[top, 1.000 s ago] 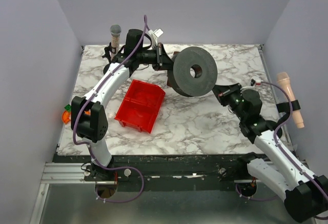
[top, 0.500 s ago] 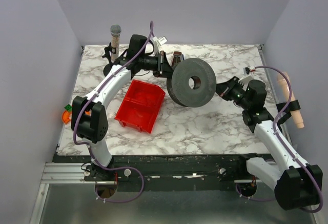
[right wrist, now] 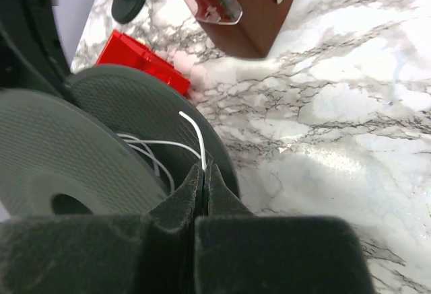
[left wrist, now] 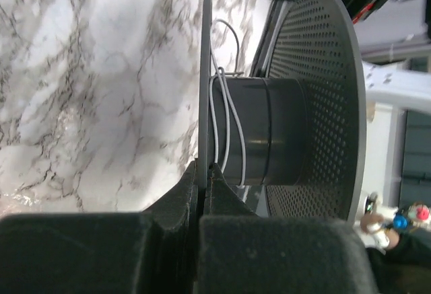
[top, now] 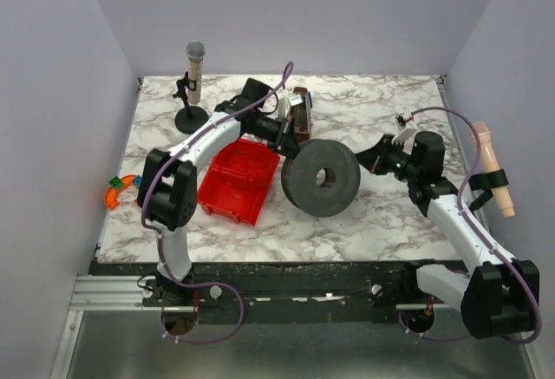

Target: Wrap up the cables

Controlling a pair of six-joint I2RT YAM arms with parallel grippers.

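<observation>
Over the marble table (top: 390, 214), a black spool (top: 321, 178) is held up in the air just right of a red bin (top: 238, 179). The left gripper (left wrist: 204, 171) is pinched shut on one thin flange, and the right gripper (right wrist: 204, 171) is closed on the free end of the white cable (right wrist: 194, 129) — the rest of it lies in a few loose turns around the spool's core. Farther back sit a wooden box (top: 299, 112) and a microphone on a stand (top: 192, 80).
</observation>
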